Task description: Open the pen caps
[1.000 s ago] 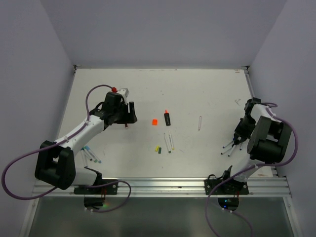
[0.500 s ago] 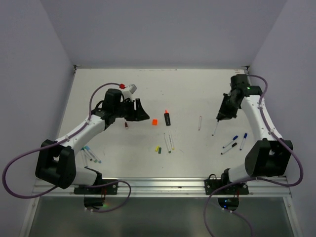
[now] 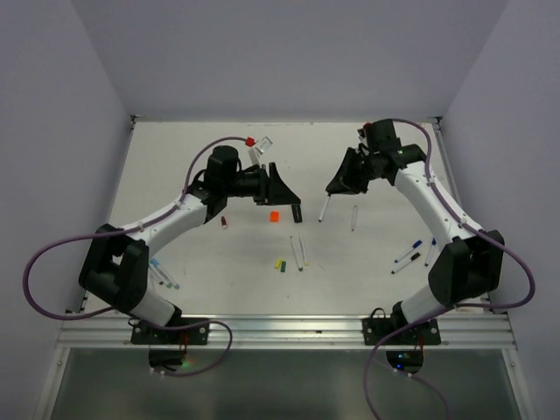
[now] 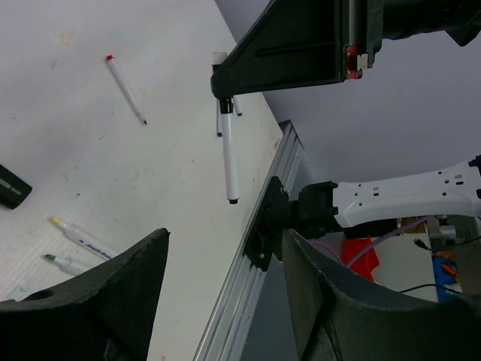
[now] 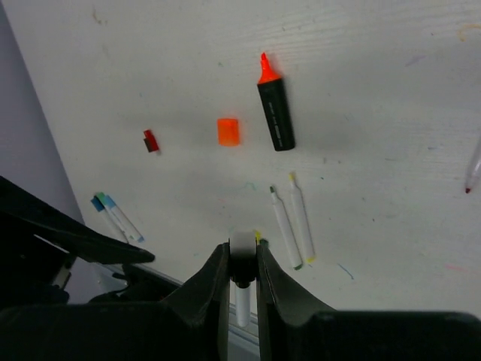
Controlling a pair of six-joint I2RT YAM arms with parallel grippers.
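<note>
Right gripper (image 5: 241,256) is pinched narrow on the upper end of a white pen (image 4: 228,154). The pen hangs nearly upright over mid-table with its dark tip free below, presumably held out so the other arm can take the far end. Left gripper (image 4: 225,237) faces it with jaws wide and empty, apart from the pen, likely spread to close round the thin barrel for a two-armed pull. On the table (image 3: 175,157) lie caps already off: orange cap (image 3: 274,215) just beside the black marker (image 3: 297,210) and red cap (image 3: 224,222) further left, while blue- and black-ended pens (image 3: 413,254), apparently capped, lie near the right arm's base.
</note>
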